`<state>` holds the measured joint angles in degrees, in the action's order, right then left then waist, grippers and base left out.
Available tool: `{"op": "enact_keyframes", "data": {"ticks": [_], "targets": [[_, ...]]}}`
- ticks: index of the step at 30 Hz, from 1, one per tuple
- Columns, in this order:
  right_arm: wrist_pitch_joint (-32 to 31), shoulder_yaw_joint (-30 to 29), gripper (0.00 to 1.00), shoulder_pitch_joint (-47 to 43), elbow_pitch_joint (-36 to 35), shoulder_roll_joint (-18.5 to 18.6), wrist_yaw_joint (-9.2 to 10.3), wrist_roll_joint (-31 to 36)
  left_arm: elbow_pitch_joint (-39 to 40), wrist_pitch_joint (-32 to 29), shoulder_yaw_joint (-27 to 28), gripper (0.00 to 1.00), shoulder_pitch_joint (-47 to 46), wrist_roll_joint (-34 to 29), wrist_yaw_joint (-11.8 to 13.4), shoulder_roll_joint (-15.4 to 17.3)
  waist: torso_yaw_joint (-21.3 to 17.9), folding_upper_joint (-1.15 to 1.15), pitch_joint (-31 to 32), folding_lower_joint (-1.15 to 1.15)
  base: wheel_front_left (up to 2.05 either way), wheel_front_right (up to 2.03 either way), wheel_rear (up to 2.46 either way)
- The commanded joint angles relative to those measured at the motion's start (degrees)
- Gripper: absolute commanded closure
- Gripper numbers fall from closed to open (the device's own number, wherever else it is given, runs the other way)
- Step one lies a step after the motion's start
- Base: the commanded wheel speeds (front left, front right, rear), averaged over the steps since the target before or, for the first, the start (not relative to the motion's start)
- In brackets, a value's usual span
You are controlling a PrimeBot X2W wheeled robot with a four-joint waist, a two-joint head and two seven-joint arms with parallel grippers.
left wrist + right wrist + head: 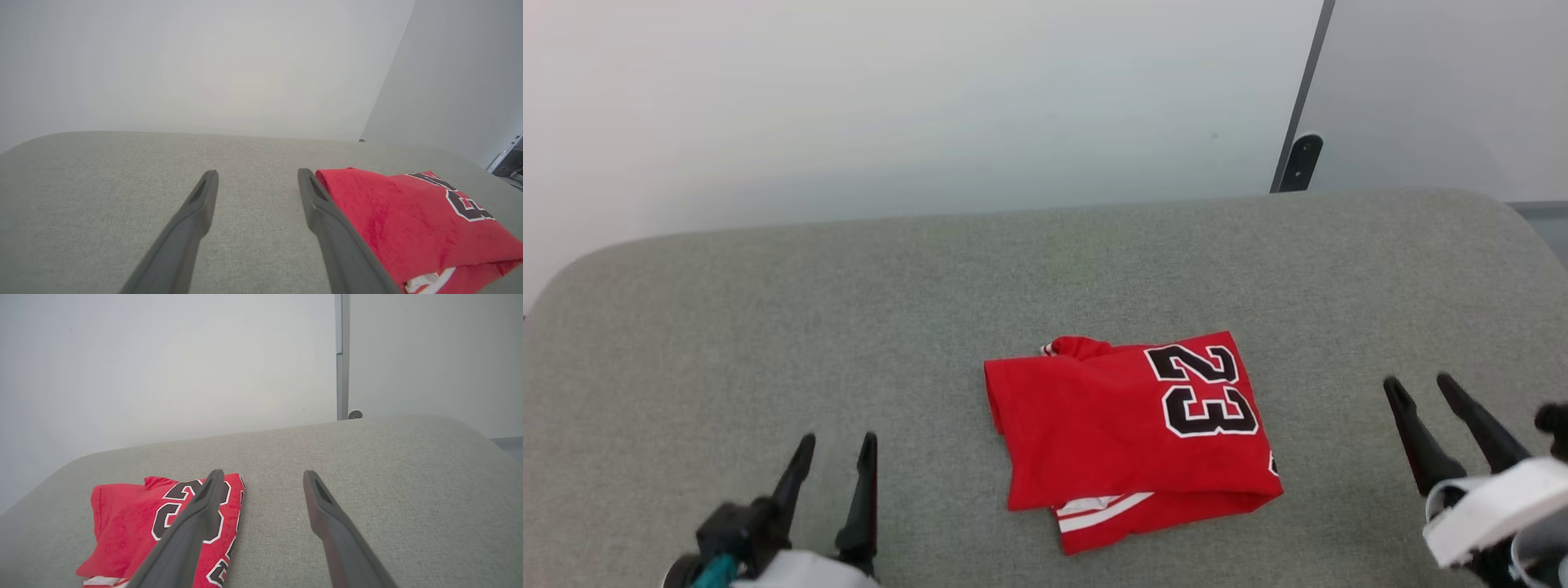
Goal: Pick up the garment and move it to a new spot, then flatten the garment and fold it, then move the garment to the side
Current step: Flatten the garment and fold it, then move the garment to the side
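The garment (1131, 433) is a small red jersey, folded into a rough rectangle on the grey cushion, with the black number 23 facing up and white stripes peeking out at its near edge. My left gripper (837, 445) stands open well to its left with nothing between the fingers. My right gripper (1419, 384) is open to its right, also apart from the cloth. In the left wrist view the garment (412, 220) lies just right of my open left gripper (257, 174). In the right wrist view the garment (139, 526) lies to the left behind my open right gripper (263, 474).
The grey upholstered surface (768, 327) has rounded corners and ends at a pale wall (890, 98). A dark post with a small black fitting (1298, 159) stands behind the far right edge.
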<state>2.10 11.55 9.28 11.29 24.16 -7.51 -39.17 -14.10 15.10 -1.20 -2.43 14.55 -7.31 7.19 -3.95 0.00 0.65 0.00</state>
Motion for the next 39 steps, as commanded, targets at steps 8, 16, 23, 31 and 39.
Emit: {"op": "enact_keyframes", "data": {"ticks": [8,16,23,31,39], "targets": [[0.04,-5.18,0.0,-9.3,-6.06,-4.5,0.05,3.52,6.66,0.05,2.4,0.0,9.93,-0.43,3.21,-1.14,-0.18,0.0,1.78,0.0,0.0,0.0,0.0],[-2.74,-10.1,0.0,-15.82,-12.06,-7.03,0.05,6.41,13.23,-0.64,1.82,0.0,17.06,-1.05,5.35,-1.81,0.65,0.0,1.82,0.0,0.0,0.0,0.0],[-4.92,-12.44,0.0,-17.71,-14.97,-8.5,0.05,8.04,15.5,-1.92,1.01,0.0,17.36,-0.84,5.93,-1.97,1.2,0.0,1.65,0.0,0.0,0.0,0.0],[-6.28,-12.87,0.0,-18.31,-16.65,-9.83,0.05,9.71,16.15,-2.54,0.55,0.0,17.32,-0.62,6.22,-1.52,1.39,0.0,1.48,0.0,0.0,0.0,0.0],[-6.97,-12.79,0.0,-17.9,-17.06,-10.34,0.05,9.82,16.43,-2.79,-0.04,0.0,17.1,-0.32,6.39,-1.43,2.0,0.0,1.35,0.0,0.0,0.0,0.0]]}}
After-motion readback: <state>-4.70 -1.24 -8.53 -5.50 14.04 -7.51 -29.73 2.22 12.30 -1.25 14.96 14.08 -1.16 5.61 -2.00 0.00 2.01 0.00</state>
